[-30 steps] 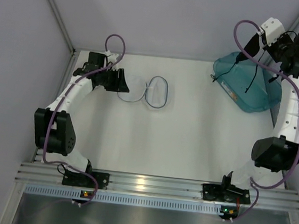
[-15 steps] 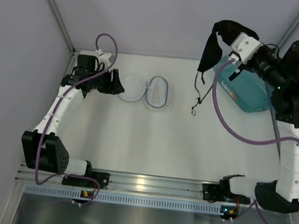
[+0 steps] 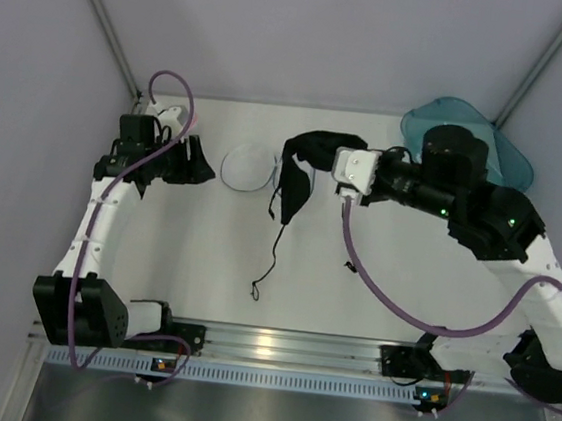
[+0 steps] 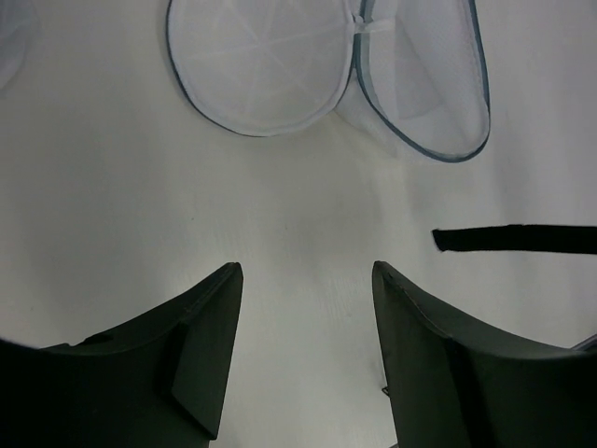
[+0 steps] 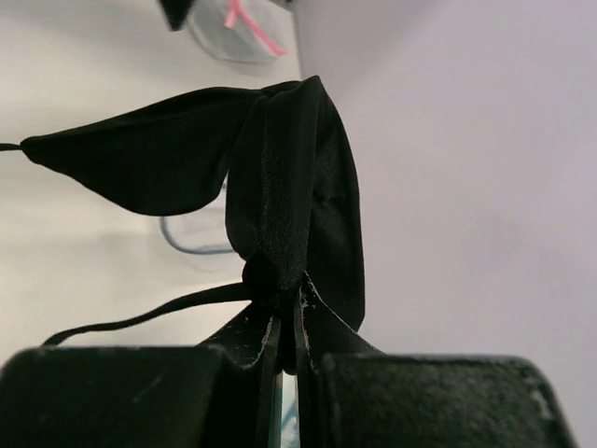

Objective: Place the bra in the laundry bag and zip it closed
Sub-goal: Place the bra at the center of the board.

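Note:
The laundry bag [image 3: 244, 166] lies at the back of the table, a white mesh round with a grey rim; its right half is hidden behind the bra in the top view. The left wrist view shows the laundry bag [image 4: 266, 65] spread open in two halves. My left gripper [image 3: 208, 170] stands open just left of it, and the open left gripper [image 4: 308, 280] has only bare table between its fingers. The black bra [image 3: 306, 161] hangs above the bag's right side, one strap trailing toward the front. My right gripper [image 5: 287, 313] is shut on the bra [image 5: 280, 187].
A teal plastic bin [image 3: 471, 125] stands at the back right, partly behind the right arm. Grey walls close in the back and both sides. The bra's strap [image 4: 513, 238] crosses the right edge of the left wrist view. The arm bases sit on the front rail.
The right arm has swung the bra from above the teal bin leftward to over the bag. The left gripper has drawn back left off the bag and opened wider.

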{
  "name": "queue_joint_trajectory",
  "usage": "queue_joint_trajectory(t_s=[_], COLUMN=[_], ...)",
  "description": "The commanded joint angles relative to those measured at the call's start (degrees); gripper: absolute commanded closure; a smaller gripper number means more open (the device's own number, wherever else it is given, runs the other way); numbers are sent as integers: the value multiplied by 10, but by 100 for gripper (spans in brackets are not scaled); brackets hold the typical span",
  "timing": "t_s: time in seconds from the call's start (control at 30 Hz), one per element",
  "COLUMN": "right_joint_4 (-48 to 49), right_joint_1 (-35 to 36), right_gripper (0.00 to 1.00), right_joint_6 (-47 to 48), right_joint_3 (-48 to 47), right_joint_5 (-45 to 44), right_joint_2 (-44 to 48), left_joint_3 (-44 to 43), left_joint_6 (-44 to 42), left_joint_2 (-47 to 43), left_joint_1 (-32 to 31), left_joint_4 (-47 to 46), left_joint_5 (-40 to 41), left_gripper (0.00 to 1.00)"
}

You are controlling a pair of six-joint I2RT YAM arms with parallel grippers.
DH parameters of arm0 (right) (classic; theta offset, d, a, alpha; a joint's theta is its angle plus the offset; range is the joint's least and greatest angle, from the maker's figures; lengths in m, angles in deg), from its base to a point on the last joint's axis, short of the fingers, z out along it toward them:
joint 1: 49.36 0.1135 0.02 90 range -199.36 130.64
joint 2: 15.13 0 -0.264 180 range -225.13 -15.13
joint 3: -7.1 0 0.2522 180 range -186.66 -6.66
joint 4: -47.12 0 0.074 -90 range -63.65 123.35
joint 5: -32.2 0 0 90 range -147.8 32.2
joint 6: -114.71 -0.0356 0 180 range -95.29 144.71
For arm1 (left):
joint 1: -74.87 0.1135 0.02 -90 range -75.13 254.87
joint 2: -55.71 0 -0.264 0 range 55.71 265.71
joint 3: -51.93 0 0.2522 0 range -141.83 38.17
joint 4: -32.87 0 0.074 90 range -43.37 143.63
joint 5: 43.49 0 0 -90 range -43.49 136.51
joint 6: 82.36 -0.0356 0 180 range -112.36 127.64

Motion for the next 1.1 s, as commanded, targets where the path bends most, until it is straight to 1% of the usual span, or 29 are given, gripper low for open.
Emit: queue_joint_trajectory(t_s=[0.0,0.07,0.1,0.17,0.2,0.27,0.3,0.33,0.37,0.4,0.43,0.47,0.5,0.53,0.57,0.6,0.67,0.73,0.77,0.8,0.87,0.9,0.93,0.97,1.0,1.03,1.07], right_joint_4=[47,70,80,96,117,140,161,176,191,211,232,250,263,295,311,321,344,363,366,369,373,375,373,371,371,368,364], right_joint_1=[73,82,86,86,86,86,86,86,87,86,85,84,80,79,79,78,78,78,78,76,65,60,55,44,37,30,9], right_gripper=[100,100,100,100,100,100,100,100,100,100,100,100,100,100,100,100,100,99,96,89,84,72,63,59,53,48,41], right_joint_6=[-38,-50,-53,-51,-43,-14,2,26,39,75,90,104,119,148,156,174,185,188,192,197,206,214,221,227,237,241,243], right_joint_3=[53,83,121,164,219,284,349,381,442,470,498,550,572,594,632,646,679,693,701,705,715,718,722,727,728,727,723], right_joint_5=[-66,-68,-76,-84,-90,-105,-118,-127,-145,-153,-163,-173,-172,-175,-177,-174,-171,-174,-183,-185,-184,-182,-181,-183,-183,-183,-180], right_joint_2=[-18,-18,-10,3,24,50,73,83,92,106,113,121,133,138,145,145,143,125,109,102,96,98,102,108,110,112,113], left_joint_3=[2,2,2,3,5,9,10,12,17,22,26,30,37,39,40,44,51,64,68,81,98,106,120,124,125,124,123], left_joint_6=[12,12,8,1,-7,-13,-16,-17,-15,-13,-8,-4,-2,-1,0,1,1,1,0,0,-7,-12,-25,-32,-38,-50,-54], left_joint_2=[-18,-19,-20,-22,-23,-23,-19,-17,-13,-11,-12,-11,-10,-8,-4,-1,1,0,-2,-4,-15,-19,-22,-28,-29,-32,-31], left_joint_1=[28,42,46,54,56,59,58,58,60,60,60,60,60,60,60,60,60,60,60,60,60,59,59,59,56,55,54], left_joint_4=[-5,-3,-2,1,2,2,2,1,1,1,1,1,1,1,1,1,1,1,1,1,1,2,1,2,2,2,2], left_joint_5=[-6,-11,-13,-13,-12,-14,-17,-24,-40,-54,-65,-90,-100,-108,-120,-124,-135,-155,-159,-166,-172,-167,-162,-158,-140,-130,-122], left_gripper=[36,36,36,36,36,36,36,36,36,36,36,36,36,36,36,36,36,36,36,36,36,36,36,36,36,36,37])
